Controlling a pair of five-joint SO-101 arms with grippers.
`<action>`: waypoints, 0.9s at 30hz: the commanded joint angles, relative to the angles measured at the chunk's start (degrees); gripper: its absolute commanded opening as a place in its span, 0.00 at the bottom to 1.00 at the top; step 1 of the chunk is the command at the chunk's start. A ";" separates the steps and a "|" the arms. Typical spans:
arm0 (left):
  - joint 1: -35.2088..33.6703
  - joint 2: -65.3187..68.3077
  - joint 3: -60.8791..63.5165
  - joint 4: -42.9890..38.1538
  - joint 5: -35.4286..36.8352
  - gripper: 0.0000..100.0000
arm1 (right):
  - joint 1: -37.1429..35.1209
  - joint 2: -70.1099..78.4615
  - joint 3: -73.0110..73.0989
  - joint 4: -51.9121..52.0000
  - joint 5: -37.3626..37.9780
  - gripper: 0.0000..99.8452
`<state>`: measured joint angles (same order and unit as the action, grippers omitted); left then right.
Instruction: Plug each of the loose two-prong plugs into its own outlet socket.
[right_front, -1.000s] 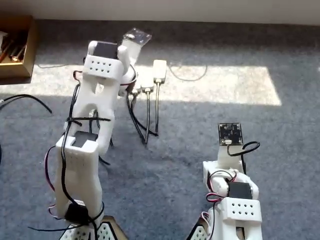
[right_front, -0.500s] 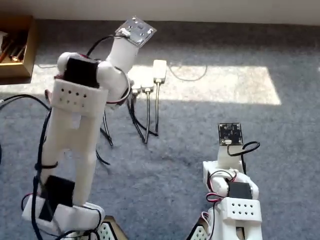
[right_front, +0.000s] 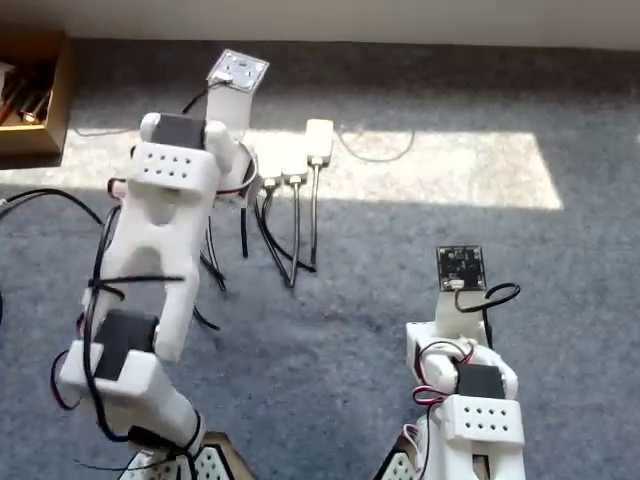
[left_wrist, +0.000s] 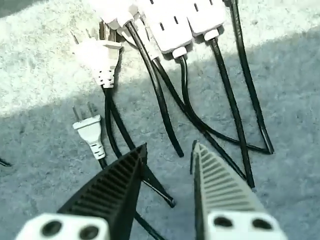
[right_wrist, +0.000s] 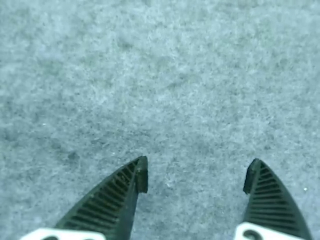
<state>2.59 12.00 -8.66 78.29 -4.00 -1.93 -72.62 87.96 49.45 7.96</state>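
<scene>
My left gripper (left_wrist: 169, 149) hangs open above the grey carpet, with nothing between its fingers. Just beyond its tips lie two loose white two-prong plugs: a small plug (left_wrist: 89, 131) nearer the dark finger and a larger plug (left_wrist: 97, 55) farther on, both on black cords. Past them are white outlet sockets (left_wrist: 170, 20), each with its own black cord. From above, the sockets (right_front: 293, 155) lie in the sunlit strip beside the left arm (right_front: 175, 165), which hides the plugs. My right gripper (right_wrist: 195, 175) is open over bare carpet, far from the sockets.
Black cords (right_front: 290, 240) trail from the sockets toward the arms and cross one another. A wooden box (right_front: 35, 95) stands at the far left edge. The right arm (right_front: 465, 380) sits low at the near right, with open carpet around it.
The left arm turned a little, and its wrist now sits over the plugs. The right arm has kept still.
</scene>
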 joint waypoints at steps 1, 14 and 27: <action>-0.84 7.34 -5.14 -2.37 6.33 0.14 | -0.40 -0.66 -0.13 -0.92 0.62 0.30; -0.66 20.09 -16.66 -1.85 3.60 0.01 | -0.40 -0.66 -0.13 -0.92 0.62 0.30; 1.98 18.77 -35.38 22.33 -5.01 0.00 | -0.40 -0.66 -0.13 -0.92 0.62 0.30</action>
<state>2.42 32.92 -36.00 90.51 -5.58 -1.93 -72.62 87.96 49.45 7.96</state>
